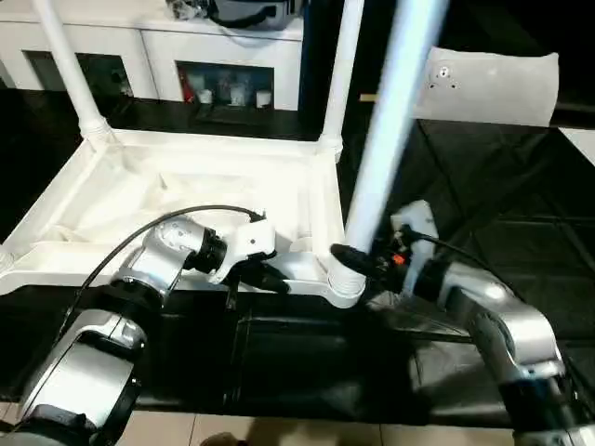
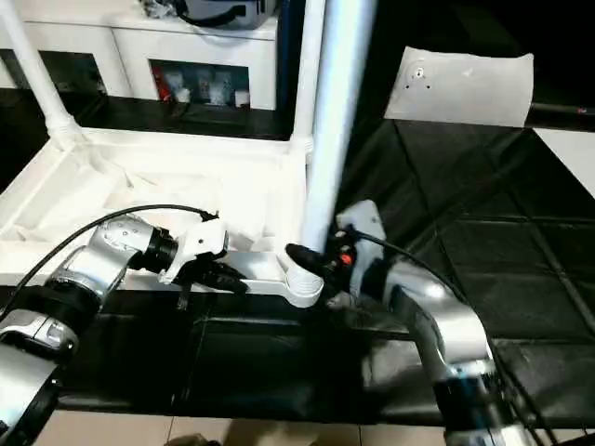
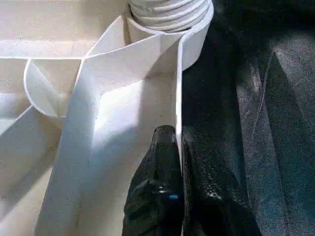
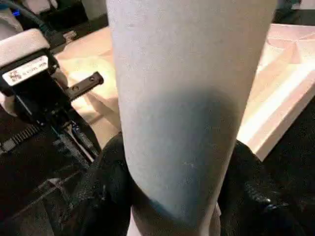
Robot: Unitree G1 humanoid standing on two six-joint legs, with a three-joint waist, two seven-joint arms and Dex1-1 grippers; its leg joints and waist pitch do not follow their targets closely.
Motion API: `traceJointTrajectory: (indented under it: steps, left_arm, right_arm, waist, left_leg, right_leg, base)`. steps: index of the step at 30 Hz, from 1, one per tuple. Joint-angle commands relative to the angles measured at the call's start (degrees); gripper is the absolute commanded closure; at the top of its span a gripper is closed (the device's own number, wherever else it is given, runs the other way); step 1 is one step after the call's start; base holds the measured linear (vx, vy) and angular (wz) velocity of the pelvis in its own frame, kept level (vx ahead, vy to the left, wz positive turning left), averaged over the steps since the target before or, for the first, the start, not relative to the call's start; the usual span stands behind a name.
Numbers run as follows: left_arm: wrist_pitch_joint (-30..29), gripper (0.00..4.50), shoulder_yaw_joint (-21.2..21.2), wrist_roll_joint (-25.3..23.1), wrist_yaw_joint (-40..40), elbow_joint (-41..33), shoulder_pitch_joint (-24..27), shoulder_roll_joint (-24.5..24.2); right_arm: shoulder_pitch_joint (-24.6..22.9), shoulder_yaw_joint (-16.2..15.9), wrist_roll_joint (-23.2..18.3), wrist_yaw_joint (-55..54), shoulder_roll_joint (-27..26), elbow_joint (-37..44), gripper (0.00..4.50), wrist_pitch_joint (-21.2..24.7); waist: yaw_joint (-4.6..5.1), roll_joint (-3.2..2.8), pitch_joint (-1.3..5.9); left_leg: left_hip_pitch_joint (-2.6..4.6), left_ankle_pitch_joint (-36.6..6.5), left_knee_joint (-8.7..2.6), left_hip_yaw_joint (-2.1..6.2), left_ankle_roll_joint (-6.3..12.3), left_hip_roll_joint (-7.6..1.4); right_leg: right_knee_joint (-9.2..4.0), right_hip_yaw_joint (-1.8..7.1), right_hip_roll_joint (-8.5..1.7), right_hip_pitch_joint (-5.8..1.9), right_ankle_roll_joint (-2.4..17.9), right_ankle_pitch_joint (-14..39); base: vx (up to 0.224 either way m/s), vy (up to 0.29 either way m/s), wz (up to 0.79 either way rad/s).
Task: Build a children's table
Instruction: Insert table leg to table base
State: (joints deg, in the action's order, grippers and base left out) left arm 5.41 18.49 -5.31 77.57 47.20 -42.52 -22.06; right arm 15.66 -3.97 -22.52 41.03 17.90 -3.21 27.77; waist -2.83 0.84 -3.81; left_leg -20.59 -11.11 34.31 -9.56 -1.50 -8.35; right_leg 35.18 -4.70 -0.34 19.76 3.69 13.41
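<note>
White plastic makes up the tabletop (image 1: 139,200), which lies upside down on the black surface (image 1: 521,232), so we see its ribs. Two legs stand up in the far corners: the far left leg (image 1: 65,65) and the far right leg (image 1: 341,74). A third leg, the near leg (image 1: 386,139), stands in the round socket (image 1: 342,279) at the near right corner.

Our left hand (image 1: 270,279) is clenched on the near rim of the tabletop, just beside that socket. In the left wrist view one of its black fingers (image 3: 160,182) sits inside the thin white wall and the other sits outside it, so the wall is pinched between them.

Our right hand (image 1: 358,260) is grasping the near leg low down, just above the socket. In the right wrist view its dark fingers (image 4: 106,191) wrap both sides of the thick white leg.

Behind the tabletop we see a white cabinet (image 1: 149,46) with dark openings. A white pillow-like slab (image 1: 488,84) lies farther back on the right, well apart from the tabletop.
</note>
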Motion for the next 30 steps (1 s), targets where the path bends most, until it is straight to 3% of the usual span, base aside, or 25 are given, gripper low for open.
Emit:
traceJointTrajectory:
  steps: [1,3,6,7,8,10,11,12,14,19,22,23,24,25,27,28,29,30]
  left_arm:
    - [-0.47,4.50,-1.01,0.67,-0.41,-2.14,0.18,-1.04]
    - [-0.77,4.50,-1.43,0.81,-0.98,-1.94,0.11,-1.13]
    - [-0.76,4.50,-1.72,0.77,-1.89,-1.47,-0.05,-1.13]
    - [-0.75,4.50,-1.82,0.77,-2.15,-1.35,-0.10,-1.13]
    - [-0.69,4.50,-2.01,0.76,-2.71,-1.15,-0.23,-1.09]
    - [-0.77,4.50,-2.28,0.75,-3.53,-0.73,-0.52,-0.96]
    - [-0.71,4.50,-2.35,0.69,-3.85,-0.42,-0.68,-0.92]
    - [-0.62,4.50,-2.40,0.58,-4.32,-0.15,-0.83,-0.90]
    - [-0.58,4.50,-2.44,0.50,-4.59,0.10,-0.95,-0.88]
    - [-0.47,4.50,-2.54,0.40,-5.39,0.75,-1.30,-0.77]
    - [-0.12,4.50,-2.32,0.20,-5.71,1.10,-1.28,-0.61]
    - [-0.11,4.50,-2.31,0.19,-5.72,1.08,-1.25,-0.61]
    - [-0.06,4.50,-2.25,0.14,-5.78,1.00,-1.13,-0.60]
    - [0.01,4.50,-2.19,0.06,-5.88,0.88,-0.97,-0.58]
    - [0.05,4.50,-2.16,0.01,-5.99,0.71,-0.77,-0.58]
    - [0.17,4.50,-2.00,-0.16,-6.00,0.29,-0.32,-0.72]
    - [0.24,4.50,-1.93,-0.24,-5.99,0.13,-0.16,-0.78]
    - [0.35,4.50,-1.75,-0.39,-5.80,-0.10,0.06,-0.95]
  right_arm:
    - [-3.15,0.62,1.47,-1.11,0.31,-3.53,2.59,0.53]
    - [-5.14,1.90,1.13,-1.70,-0.15,-3.33,2.59,-1.00]
    - [-7.60,3.55,0.13,-2.14,-1.09,-2.69,2.59,-3.13]
    - [-8.07,3.84,-0.08,-2.26,-1.35,-2.53,2.59,-3.58]
    - [-9.19,4.14,-0.22,-2.32,-1.82,-2.19,2.59,-4.93]
    - [-11.29,4.51,-0.44,-2.36,-2.65,-1.74,2.59,-7.42]
    - [-12.07,4.49,-0.36,-2.37,-2.88,-1.61,2.59,-8.24]
    - [-12.85,4.36,-0.08,-2.31,-3.04,-1.51,2.59,-9.31]
    - [-13.68,4.10,0.45,-2.20,-3.15,-1.39,2.59,-10.44]
    - [-15.98,0.70,4.69,-1.55,-1.44,-0.83,2.59,-14.73]
    - [-15.52,-4.67,11.20,-0.42,2.43,-1.01,2.59,-17.29]
    - [-15.42,-4.90,11.39,-0.32,2.58,-0.97,2.59,-17.29]
    - [-15.04,-5.73,12.08,0.05,3.12,-0.85,2.59,-17.29]
    - [-14.43,-6.57,12.69,0.66,3.64,-0.80,2.59,-17.25]
    - [-13.58,-7.23,12.98,1.29,3.96,-0.91,2.59,-16.91]
    - [-11.89,-8.12,13.13,2.69,4.23,-1.70,2.59,-16.50]
    - [-11.23,-8.56,13.07,3.15,4.41,-2.12,2.59,-16.50]
    - [-9.98,-9.41,13.02,4.34,4.69,-3.03,2.59,-16.41]
  waist:
    - [-0.72,-1.70,4.11]
    - [-0.71,-1.40,4.10]
    - [-0.89,-1.44,4.07]
    - [-0.95,-1.48,4.11]
    - [-1.04,-1.96,4.05]
    - [-0.99,-1.74,3.93]
    - [-1.07,-2.20,3.90]
    - [-1.08,-1.86,3.93]
    - [-1.24,-2.11,3.93]
    - [-1.28,-2.31,4.12]
    - [-1.28,-1.68,4.04]
    - [-1.32,-1.81,4.01]
    - [-1.34,-1.58,3.93]
    - [-1.21,-0.97,3.86]
    - [-1.24,-1.39,3.76]
    - [-1.04,-0.25,3.77]
    - [-1.16,-0.69,3.71]
    - [-0.99,-0.68,3.64]
  left_leg:
    - [0.51,-5.83,-3.62,2.92,3.32,-6.77]
    - [0.55,-6.04,-3.63,2.80,3.42,-6.78]
    - [0.42,-6.36,-3.65,2.83,3.51,-6.62]
    - [0.44,-6.38,-3.59,2.81,3.60,-6.58]
    - [0.40,-6.75,-3.63,2.91,3.46,-6.69]
    - [0.42,-7.64,-3.69,2.86,3.53,-6.56]
    - [0.39,-7.81,-3.59,2.88,3.48,-6.49]
    - [0.42,-7.73,-3.55,2.77,3.43,-6.34]
    - [0.32,-6.91,-3.51,2.72,3.95,-6.27]
    - [0.31,-6.42,-3.68,2.92,4.67,-6.58]
    - [0.18,-5.88,-3.54,2.68,5.02,-6.28]
    - [0.21,-5.84,-3.54,2.67,5.11,-6.22]
    - [0.28,-6.09,-3.55,2.63,5.27,-6.22]
    - [0.17,-6.20,-3.58,2.49,5.42,-6.16]
    - [0.26,-6.35,-3.67,2.62,5.54,-6.25]
    - [0.34,-6.91,-3.72,2.51,5.58,-6.36]
    - [0.42,-7.11,-3.67,2.58,5.41,-6.27]
    - [0.34,-7.41,-3.67,2.54,5.24,-6.22]
  right_leg:
    - [-3.99,4.79,-10.46,-2.77,11.96,-1.32]
    - [-4.08,4.86,-10.47,-2.72,12.24,-2.20]
    - [-4.18,4.80,-10.53,-2.88,12.01,-1.74]
    - [-4.30,4.82,-10.58,-2.88,11.94,-1.43]
    - [-4.39,4.78,-10.54,-2.82,11.79,-0.90]
    - [-4.58,4.79,-10.55,-2.77,11.85,0.28]
    - [-4.65,4.81,-10.65,-2.71,11.84,1.06]
    - [-4.83,4.81,-10.51,-2.81,11.50,2.36]
    - [-4.93,4.77,-10.31,-2.69,10.84,3.02]
    - [-4.57,4.61,-10.28,-2.60,10.41,0.87]
    - [-4.65,4.67,-10.30,-2.69,9.96,1.55]
    - [-4.69,4.66,-10.28,-2.66,9.84,1.99]
    - [-4.84,4.66,-10.27,-2.60,9.56,3.42]
    - [-4.99,4.64,-10.12,-2.57,9.06,4.59]
    - [-5.09,4.64,-10.16,-2.43,8.48,6.20]
    - [-5.18,4.68,-10.21,-2.42,8.32,7.63]
    - [-5.13,4.67,-10.37,-2.33,8.49,8.42]
    - [-5.40,4.66,-10.36,-2.34,8.22,10.07]
  base:
    - [0.000,0.000,0.00]
    - [0.000,0.000,0.00]
    - [0.000,0.000,0.00]
    - [0.000,0.000,0.00]
    - [0.000,0.000,0.00]
    - [0.000,0.000,0.00]
    - [0.000,0.000,0.00]
    - [0.000,0.000,0.00]
    - [0.000,0.000,0.00]
    - [0.000,0.000,0.00]
    - [0.000,0.000,0.00]
    - [0.000,0.000,0.00]
    - [0.000,0.000,0.00]
    - [0.000,0.000,0.00]
    - [0.000,0.000,0.00]
    - [0.000,0.000,0.00]
    - [0.000,0.000,0.00]
    - [0.000,0.000,0.00]
